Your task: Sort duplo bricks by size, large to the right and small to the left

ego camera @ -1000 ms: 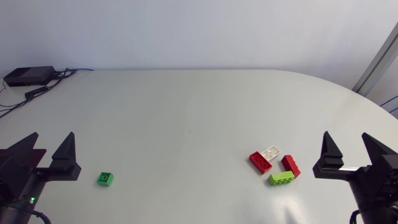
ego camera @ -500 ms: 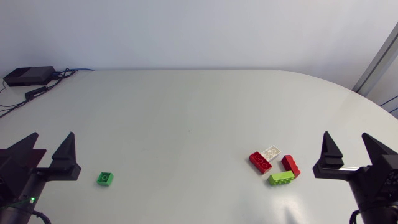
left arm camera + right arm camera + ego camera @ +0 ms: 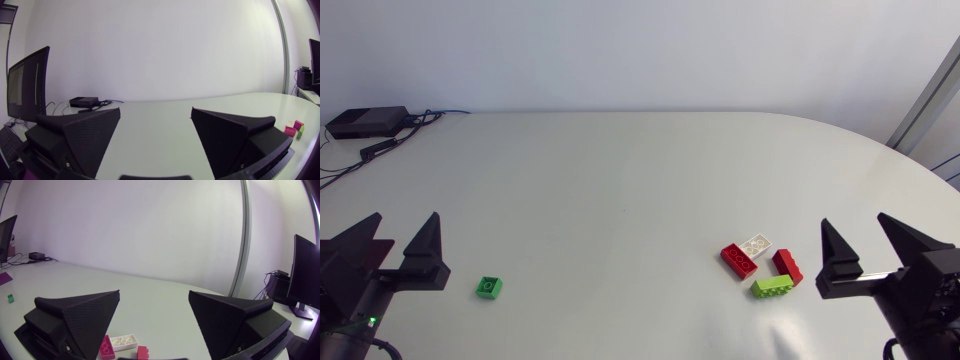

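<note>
- Green small brick (image 3: 489, 288) lay alone on the left part of the white table (image 3: 620, 180), near the left gripper (image 3: 404, 218) but apart from it.
- Left gripper: fingers spread wide, nothing between them.
- Four large bricks sat clustered on the right part: a red brick (image 3: 739, 261) with a white brick (image 3: 755, 244) just beside it, a second red brick (image 3: 787, 266), and a lime brick (image 3: 773, 286) against that one's near end.
- Right gripper (image 3: 853, 220): fingers spread wide and empty, just beside the cluster, touching no brick.
- Head view alone gave all five bricks at once.
- Left wrist view caught only the cluster, as small coloured spots far across the table beyond one finger; the small brick was out of its sight.
- Right wrist view showed the white brick and both red ones close ahead, low between its fingers, and the small brick as a far speck; the lime brick was hidden.
- Black box (image 3: 365, 122) with cables sat at the far left corner.
</note>
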`<action>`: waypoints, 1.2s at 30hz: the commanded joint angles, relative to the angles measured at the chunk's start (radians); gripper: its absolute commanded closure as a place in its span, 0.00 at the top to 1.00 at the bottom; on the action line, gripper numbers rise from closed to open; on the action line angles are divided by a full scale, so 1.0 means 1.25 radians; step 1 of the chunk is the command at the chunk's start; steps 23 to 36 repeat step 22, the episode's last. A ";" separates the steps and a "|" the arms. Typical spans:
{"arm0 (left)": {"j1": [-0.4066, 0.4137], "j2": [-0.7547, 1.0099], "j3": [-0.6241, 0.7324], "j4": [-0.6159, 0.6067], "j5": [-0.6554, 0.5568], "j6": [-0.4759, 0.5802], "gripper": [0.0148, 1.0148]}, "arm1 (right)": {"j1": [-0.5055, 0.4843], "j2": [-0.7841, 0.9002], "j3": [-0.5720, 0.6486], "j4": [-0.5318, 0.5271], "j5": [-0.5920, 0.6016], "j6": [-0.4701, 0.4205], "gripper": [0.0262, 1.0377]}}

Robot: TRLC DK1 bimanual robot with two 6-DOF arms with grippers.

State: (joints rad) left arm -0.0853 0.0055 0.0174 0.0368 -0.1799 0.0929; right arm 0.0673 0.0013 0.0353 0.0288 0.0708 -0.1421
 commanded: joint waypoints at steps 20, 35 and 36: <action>0.004 -0.014 -0.018 0.001 0.004 0.010 0.97 | -0.033 -0.006 -0.031 -0.013 -0.030 0.012 0.95; 0.004 -0.014 -0.016 0.001 0.004 0.010 0.97 | -0.033 -0.006 -0.031 -0.016 -0.030 0.012 0.95; 0.004 -0.014 -0.016 0.001 0.004 0.010 0.97 | -0.033 -0.006 -0.031 -0.016 -0.030 0.012 0.95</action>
